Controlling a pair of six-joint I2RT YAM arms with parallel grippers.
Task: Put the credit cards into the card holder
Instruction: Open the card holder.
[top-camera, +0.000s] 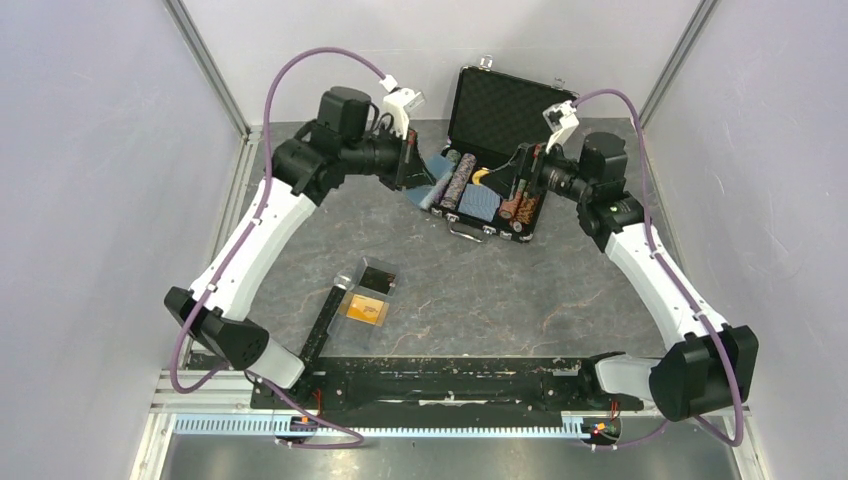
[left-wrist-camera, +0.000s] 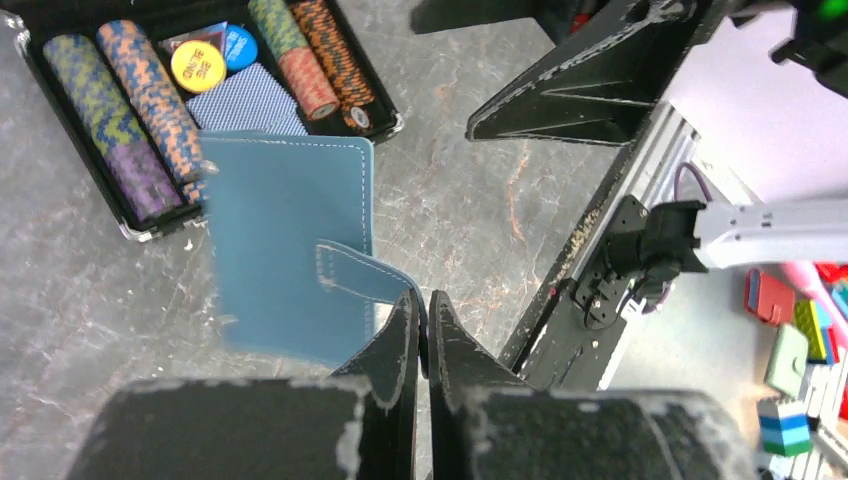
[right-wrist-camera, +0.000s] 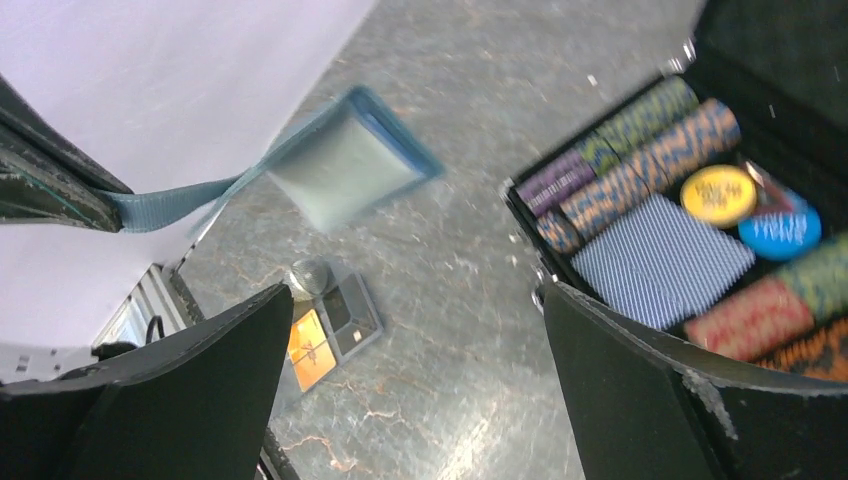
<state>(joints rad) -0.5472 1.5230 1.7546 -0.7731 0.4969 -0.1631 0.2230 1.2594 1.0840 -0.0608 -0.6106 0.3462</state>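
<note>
Card holder (left-wrist-camera: 285, 260) in teal leather-look, flat and white-stitched, dangling blurred above the worktop (top-camera: 500, 290) by its snap tab, pinched between the closed left fingers (left-wrist-camera: 400, 340); right fingers (right-wrist-camera: 200, 380) spread wide nearby, gripping nothing. Grey stone-veined worktop with a faint sheen, boxed in by plain pale walls (top-camera: 90, 150). Thin credit cards (top-camera: 365, 308), orange-gold and black, side by side in clear plastic on it toward the arm bases; lid-up black metal-edged case (top-camera: 505, 100) close by the card holder, packed with striped poker chips (left-wrist-camera: 130, 110) and a blue patterned card deck (left-wrist-camera: 250, 110).
</note>
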